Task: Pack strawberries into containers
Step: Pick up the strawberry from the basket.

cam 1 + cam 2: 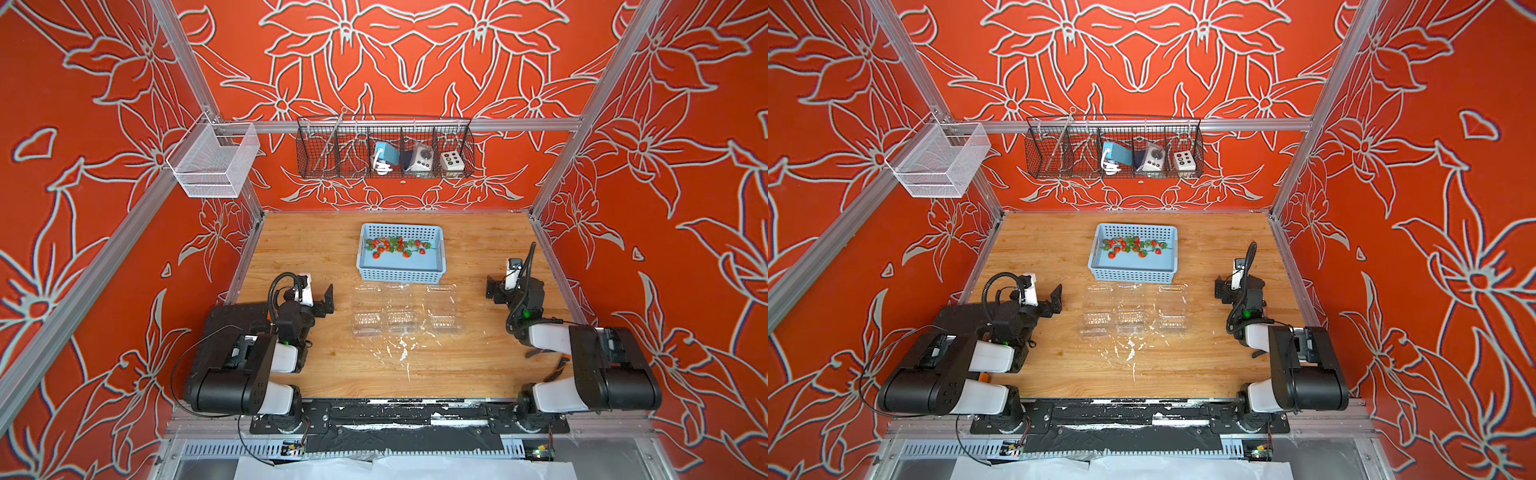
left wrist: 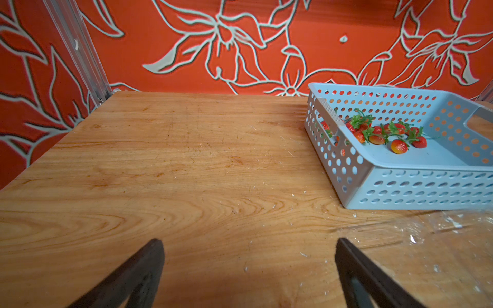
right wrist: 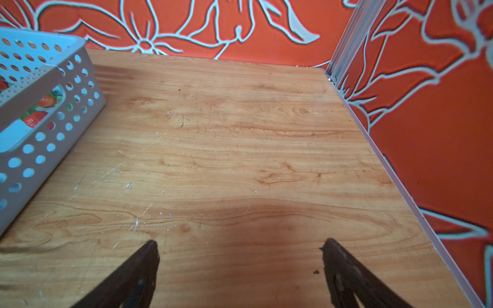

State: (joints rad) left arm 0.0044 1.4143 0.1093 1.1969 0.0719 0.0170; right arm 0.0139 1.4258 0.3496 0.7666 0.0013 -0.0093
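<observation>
Several strawberries (image 1: 395, 246) (image 1: 1133, 246) lie in a line inside the light blue perforated basket (image 1: 401, 276) (image 1: 1129, 275) at the back middle of the wooden table. The left wrist view shows the strawberries (image 2: 378, 134) to one side, and the right wrist view shows them (image 3: 34, 118) through the basket wall (image 3: 53, 149). Three clear containers (image 1: 402, 322) (image 1: 1131, 320) stand in a row just in front of the basket, lids open and empty. My left gripper (image 1: 326, 299) (image 2: 249, 241) hovers open left of them. My right gripper (image 1: 492, 289) (image 3: 240, 244) hovers open to their right. Neither holds anything.
A black wire basket (image 1: 384, 149) with small devices hangs on the back wall, and a white mesh basket (image 1: 212, 162) on the left rail. Red flowered walls and aluminium posts close in three sides. White scuffs (image 1: 401, 351) mark the wood in front of the containers.
</observation>
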